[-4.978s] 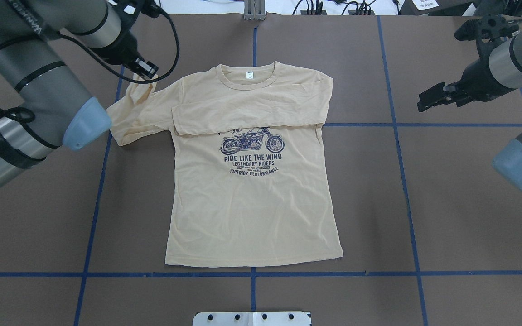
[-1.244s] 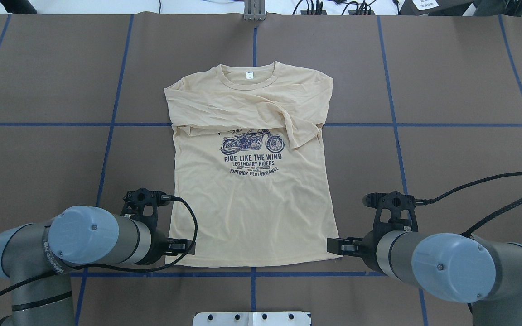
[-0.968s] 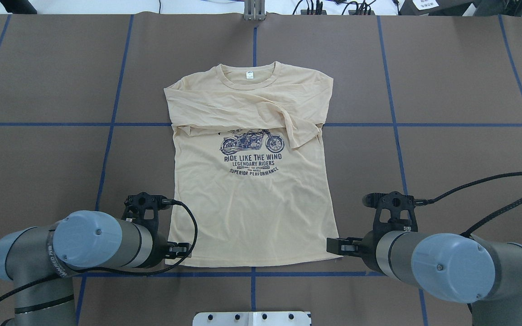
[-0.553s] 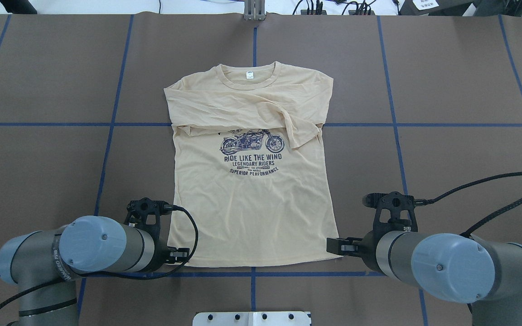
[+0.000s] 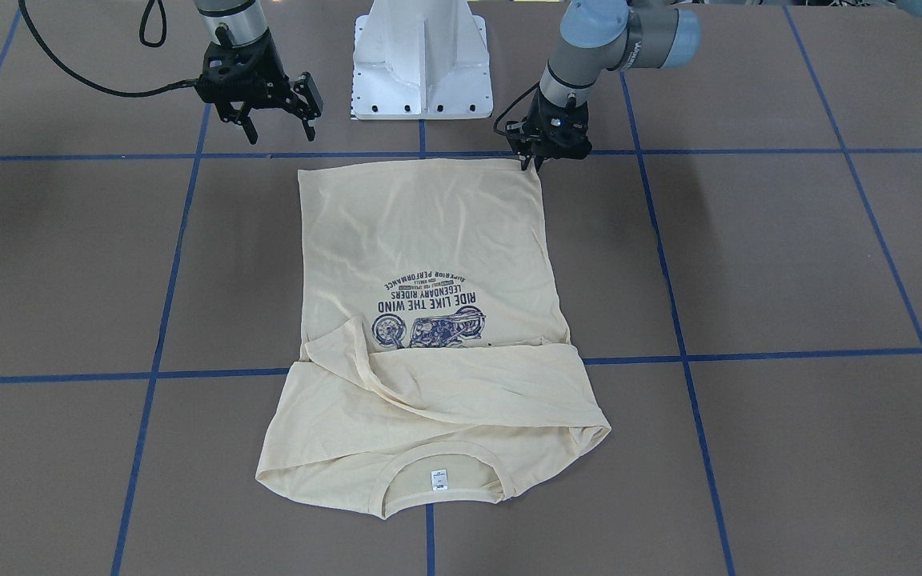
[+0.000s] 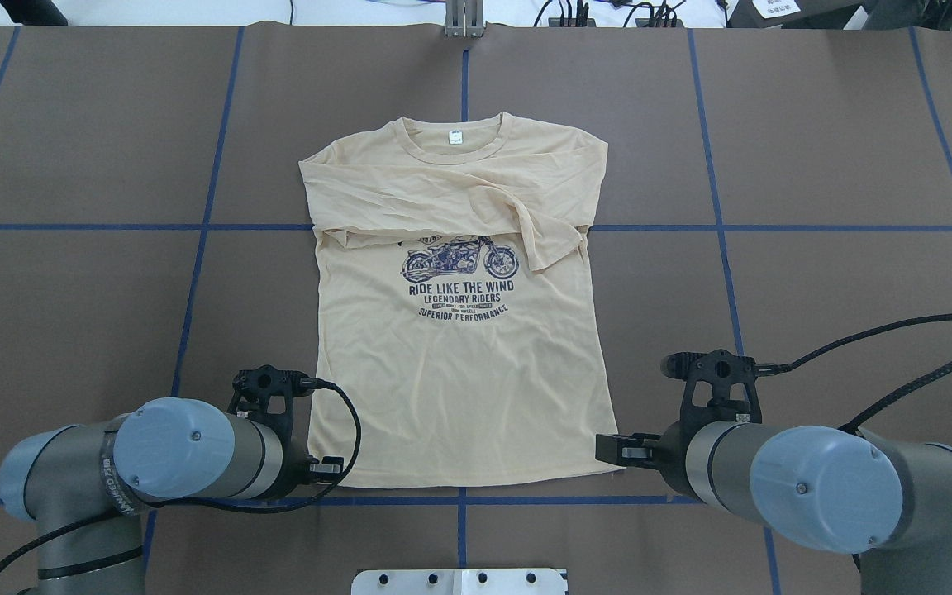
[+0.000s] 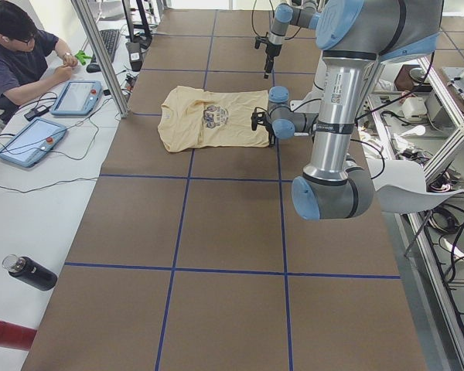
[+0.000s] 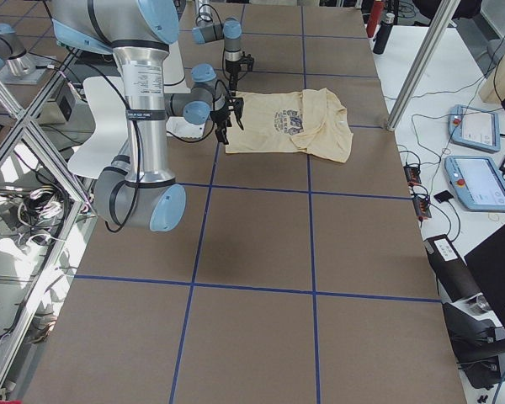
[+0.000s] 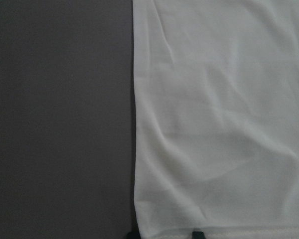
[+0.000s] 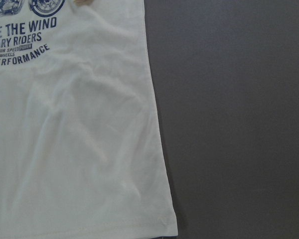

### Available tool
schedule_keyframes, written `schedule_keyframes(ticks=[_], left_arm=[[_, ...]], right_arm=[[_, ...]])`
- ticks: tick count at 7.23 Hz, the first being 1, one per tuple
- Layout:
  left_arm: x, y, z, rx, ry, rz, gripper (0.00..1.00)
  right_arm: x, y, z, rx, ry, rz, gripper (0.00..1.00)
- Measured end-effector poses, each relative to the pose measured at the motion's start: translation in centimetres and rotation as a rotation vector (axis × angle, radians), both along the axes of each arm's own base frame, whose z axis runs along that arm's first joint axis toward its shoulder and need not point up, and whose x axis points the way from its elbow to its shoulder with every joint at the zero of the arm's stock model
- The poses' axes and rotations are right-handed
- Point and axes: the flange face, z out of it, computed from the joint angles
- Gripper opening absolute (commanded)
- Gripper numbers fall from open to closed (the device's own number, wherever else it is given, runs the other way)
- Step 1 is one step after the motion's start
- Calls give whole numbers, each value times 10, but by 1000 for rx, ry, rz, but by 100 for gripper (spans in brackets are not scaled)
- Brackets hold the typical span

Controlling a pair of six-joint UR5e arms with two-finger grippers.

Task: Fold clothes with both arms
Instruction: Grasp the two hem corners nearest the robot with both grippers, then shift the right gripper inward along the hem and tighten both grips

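Observation:
The cream-yellow shirt (image 6: pixel 459 388) lies flat, print up, collar far from me, both sleeves folded across the chest (image 5: pixel 429 240). My left gripper (image 6: pixel 329 468) is low at the hem's left corner (image 5: pixel 533 163). In the left wrist view its two fingertips (image 9: pixel 197 234) show a narrow gap at the hem corner of the shirt (image 9: pixel 219 124). My right gripper (image 5: pixel 278 132) is open wide just off the hem's right corner (image 6: pixel 604 449). The right wrist view shows that corner of the shirt (image 10: pixel 74 149) and no fingers.
The brown table cover (image 6: pixel 815 273) carries a grid of blue tape lines. The white pedestal base (image 5: pixel 421 56) stands behind the hem. An operator (image 7: pixel 15 46) with tablets sits at the far table side, and bottles (image 7: pixel 31 272) lie nearer.
Since five seconds ago the left sleeve got folded across the chest and both arms came down to the hem corners. In the last second the left gripper slid toward the hem's corner; the right stayed still.

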Motion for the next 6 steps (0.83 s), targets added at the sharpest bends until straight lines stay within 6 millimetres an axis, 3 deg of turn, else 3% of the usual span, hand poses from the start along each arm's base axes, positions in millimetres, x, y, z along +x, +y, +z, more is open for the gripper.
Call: schedule_keyframes(ticks=[3,6], left_arm=[[-3,1,-4,4,3,5,0],[-2,1,-6,4,7,9,0]], right_arm=[[-13,-1,11,0,25,2,97],[-52,2,26,12,50,47,69]])
